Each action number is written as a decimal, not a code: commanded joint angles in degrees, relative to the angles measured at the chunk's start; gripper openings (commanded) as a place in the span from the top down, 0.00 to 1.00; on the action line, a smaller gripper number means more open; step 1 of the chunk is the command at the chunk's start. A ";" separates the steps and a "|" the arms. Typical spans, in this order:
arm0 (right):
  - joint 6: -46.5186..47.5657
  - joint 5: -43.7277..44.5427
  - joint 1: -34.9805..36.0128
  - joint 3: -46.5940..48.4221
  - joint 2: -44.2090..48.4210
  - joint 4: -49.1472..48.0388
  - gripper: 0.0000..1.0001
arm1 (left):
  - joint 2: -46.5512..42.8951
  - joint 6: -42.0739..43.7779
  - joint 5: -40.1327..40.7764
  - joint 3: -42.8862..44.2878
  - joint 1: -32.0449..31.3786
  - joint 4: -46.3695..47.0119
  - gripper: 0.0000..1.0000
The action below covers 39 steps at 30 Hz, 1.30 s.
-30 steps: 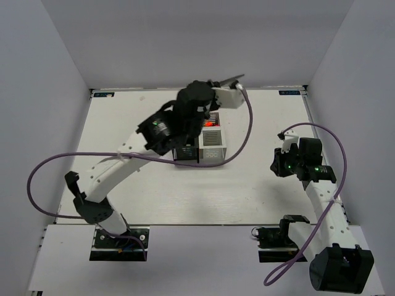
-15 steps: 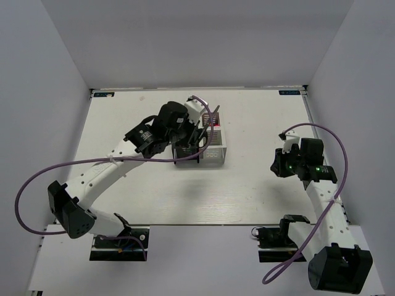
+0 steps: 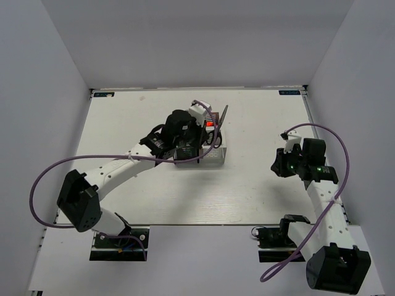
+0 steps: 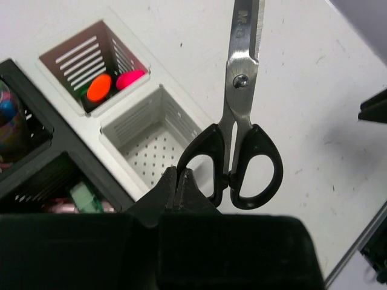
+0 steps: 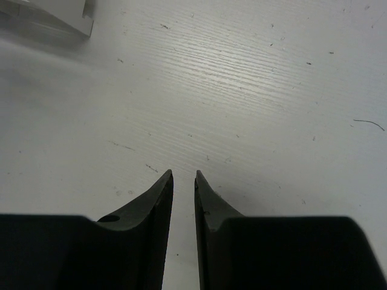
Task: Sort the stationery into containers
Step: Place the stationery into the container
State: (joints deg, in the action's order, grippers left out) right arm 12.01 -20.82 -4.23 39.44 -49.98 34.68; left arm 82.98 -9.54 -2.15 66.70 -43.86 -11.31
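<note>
Placing step: the left gripper point(image 4: 181, 182), clamped, it seems, on the handle of the scissors point(image 4: 242, 78), holds them above the white organiser point(image 4: 176, 116) near the far edge of the worktop point(image 3: 123, 123); next, lower them into its empty compartment

Closed black-handled scissors point(image 4: 240, 81) hang at the edge of the white organiser point(image 4: 130, 107) holding markers point(image 4: 100, 86).

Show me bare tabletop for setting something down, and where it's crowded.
Free: the far-right tabletop between the white organiser and right hand; also the near-middle strip in front of that organiser. Crowded: mid-table, where the left hand holds scissors above it and the black organiser.
</note>
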 commanded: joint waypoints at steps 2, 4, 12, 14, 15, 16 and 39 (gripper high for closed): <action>0.12 -1.94 -0.95 0.02 0.05 0.57 0.76 | 1.65 -3.73 -3.47 0.36 2.10 9.99 1.00; 0.29 -2.29 -1.22 -0.07 -0.03 0.57 0.76 | 2.97 -3.73 -3.56 0.63 2.37 10.95 1.00; 0.56 -3.53 -2.10 -0.15 0.14 0.48 0.76 | 7.46 -2.76 -3.74 0.89 3.16 12.89 1.00; 0.64 -3.79 -2.36 -0.24 0.05 0.66 0.76 | 8.16 -2.33 -3.38 1.07 3.25 13.42 1.00; 0.65 -4.05 -2.36 -0.24 0.05 0.66 0.76 | 8.86 -2.06 -3.38 1.15 3.51 13.33 1.00; 0.73 -4.05 -2.71 -0.15 -0.03 0.57 0.76 | 9.30 -1.97 -3.12 1.42 3.51 13.16 1.00; 1.88 -8.80 -6.40 -0.59 -0.83 1.71 0.76 | 13.70 2.16 0.22 4.32 5.18 12.37 1.00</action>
State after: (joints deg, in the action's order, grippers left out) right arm 12.75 -27.64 -9.93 39.40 -50.78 36.10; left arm 96.53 -8.71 -3.11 68.38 -38.79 0.27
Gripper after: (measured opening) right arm 0.242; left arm 0.011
